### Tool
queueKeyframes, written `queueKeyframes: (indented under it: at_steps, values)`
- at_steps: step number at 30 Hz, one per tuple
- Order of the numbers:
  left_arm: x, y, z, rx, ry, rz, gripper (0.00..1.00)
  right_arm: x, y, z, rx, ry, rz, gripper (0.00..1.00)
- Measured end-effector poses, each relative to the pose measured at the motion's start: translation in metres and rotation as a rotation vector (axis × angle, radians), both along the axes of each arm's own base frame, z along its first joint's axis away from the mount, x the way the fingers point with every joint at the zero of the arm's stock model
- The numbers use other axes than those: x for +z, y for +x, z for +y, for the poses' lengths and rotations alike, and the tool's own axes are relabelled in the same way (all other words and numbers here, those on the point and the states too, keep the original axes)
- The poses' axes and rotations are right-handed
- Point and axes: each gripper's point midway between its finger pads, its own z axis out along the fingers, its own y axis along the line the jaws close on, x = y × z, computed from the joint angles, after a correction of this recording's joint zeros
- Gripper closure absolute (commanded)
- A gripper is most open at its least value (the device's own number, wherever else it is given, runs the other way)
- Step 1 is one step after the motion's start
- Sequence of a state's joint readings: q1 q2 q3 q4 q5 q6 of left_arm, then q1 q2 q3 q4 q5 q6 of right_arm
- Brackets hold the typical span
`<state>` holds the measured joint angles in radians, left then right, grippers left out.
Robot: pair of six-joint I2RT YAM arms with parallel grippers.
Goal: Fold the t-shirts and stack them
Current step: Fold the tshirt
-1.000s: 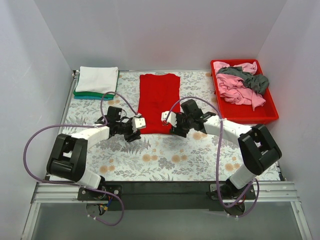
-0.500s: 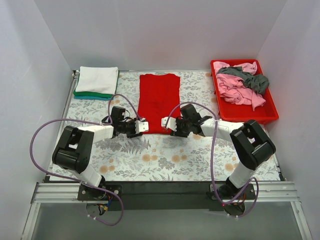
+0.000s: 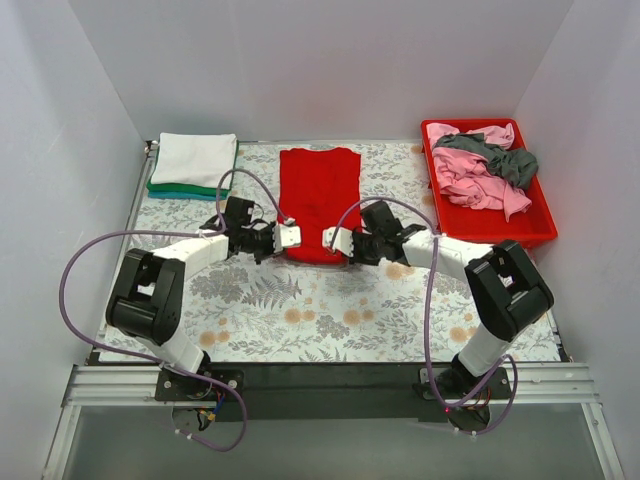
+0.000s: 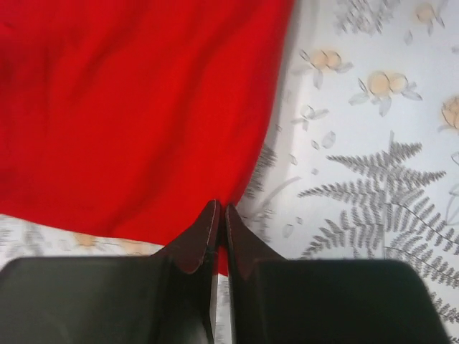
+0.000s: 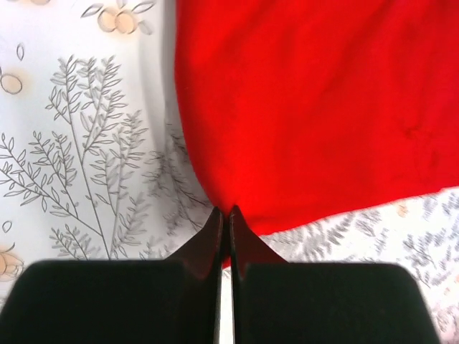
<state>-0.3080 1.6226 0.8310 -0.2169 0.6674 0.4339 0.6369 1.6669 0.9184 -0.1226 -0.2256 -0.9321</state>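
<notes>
The large red t-shirt (image 3: 318, 195) lies as a long strip in the middle of the table, its near hem bunched and raised a little. My left gripper (image 3: 288, 246) is shut on the strip's near left corner. In the left wrist view the left gripper (image 4: 220, 209) pinches red cloth (image 4: 136, 107) between its dark fingertips. My right gripper (image 3: 340, 250) is shut on the near right corner. The right wrist view has the right gripper (image 5: 224, 213) nipping the red cloth (image 5: 323, 100) at its edge. A folded white t-shirt (image 3: 195, 158) rests on a folded green one (image 3: 178, 188) at the far left.
A red plastic tray (image 3: 490, 228) at the far right holds crumpled pink (image 3: 470, 180) and dark grey (image 3: 510, 162) t-shirts. The floral tablecloth (image 3: 330, 310) covers the table. White walls close in the left, back and right. Purple cables loop beside both arms.
Both grippers went from open to shut on the red t-shirt's near corners. They moved inward and slightly away from me, and the near hem is now lifted.
</notes>
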Motion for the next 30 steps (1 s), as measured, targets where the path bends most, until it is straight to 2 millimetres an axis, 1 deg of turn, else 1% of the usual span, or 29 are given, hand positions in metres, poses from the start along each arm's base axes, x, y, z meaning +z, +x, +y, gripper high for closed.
queueKeyframes:
  at_steps: [2, 4, 6, 8, 10, 13, 15, 16, 17, 19, 20, 22, 23, 24, 26, 28, 30]
  values:
    - [0.022, 0.012, -0.005, 0.013, -0.018, -0.005, 1.0, 0.019, 0.008, 0.002, -0.019, 0.021, 0.011, 0.99]
    - [0.048, 0.028, -0.01, 0.023, -0.04, -0.033, 1.0, 0.044, 0.022, 0.005, -0.041, 0.054, 0.005, 0.99]
    - [0.075, 0.039, -0.014, 0.032, -0.063, -0.074, 1.0, 0.074, 0.037, 0.006, -0.061, 0.094, -0.023, 0.99]
    - [0.095, 0.042, -0.014, 0.037, -0.077, -0.099, 1.0, 0.099, 0.045, 0.004, -0.074, 0.126, -0.052, 0.99]
    - [0.107, 0.037, -0.013, 0.037, -0.087, -0.102, 1.0, 0.113, 0.042, 0.0, -0.072, 0.141, -0.057, 0.99]
    - [0.114, 0.022, -0.011, 0.031, -0.09, -0.084, 1.0, 0.117, 0.022, -0.003, -0.052, 0.141, -0.013, 0.99]
    - [0.114, 0.004, -0.008, 0.023, -0.09, -0.056, 1.0, 0.113, 0.004, -0.006, -0.036, 0.134, 0.026, 0.99]
    - [0.113, -0.008, -0.007, 0.015, -0.094, -0.036, 1.0, 0.11, -0.009, -0.007, -0.025, 0.129, 0.048, 0.99]
    - [0.113, -0.021, -0.005, 0.006, -0.096, -0.016, 1.0, 0.106, -0.025, -0.008, -0.01, 0.125, 0.07, 0.99]
    - [0.115, -0.05, -0.005, -0.022, -0.107, 0.033, 1.0, 0.101, -0.064, -0.01, 0.036, 0.113, 0.128, 0.99]
    - [0.118, -0.068, -0.004, -0.039, -0.116, 0.062, 1.0, 0.102, -0.083, -0.01, 0.06, 0.114, 0.159, 0.99]
    - [0.126, -0.097, -0.003, -0.068, -0.13, 0.11, 1.0, 0.108, -0.119, -0.008, 0.111, 0.132, 0.217, 0.99]
    - [0.131, -0.111, -0.001, -0.08, -0.139, 0.128, 1.0, 0.114, -0.131, -0.009, 0.127, 0.147, 0.236, 0.99]
    - [0.137, -0.122, 0.0, -0.088, -0.148, 0.143, 1.0, 0.121, -0.14, -0.01, 0.135, 0.163, 0.248, 0.99]
    - [0.145, -0.139, 0.003, -0.085, -0.155, 0.183, 1.0, 0.13, -0.15, -0.014, 0.142, 0.182, 0.268, 0.99]
    - [0.152, -0.145, 0.004, -0.081, -0.155, 0.213, 1.0, 0.138, -0.153, -0.013, 0.147, 0.183, 0.29, 0.99]
    - [0.157, -0.14, 0.002, -0.067, -0.148, 0.239, 1.0, 0.14, -0.15, -0.01, 0.153, 0.18, 0.3, 0.99]
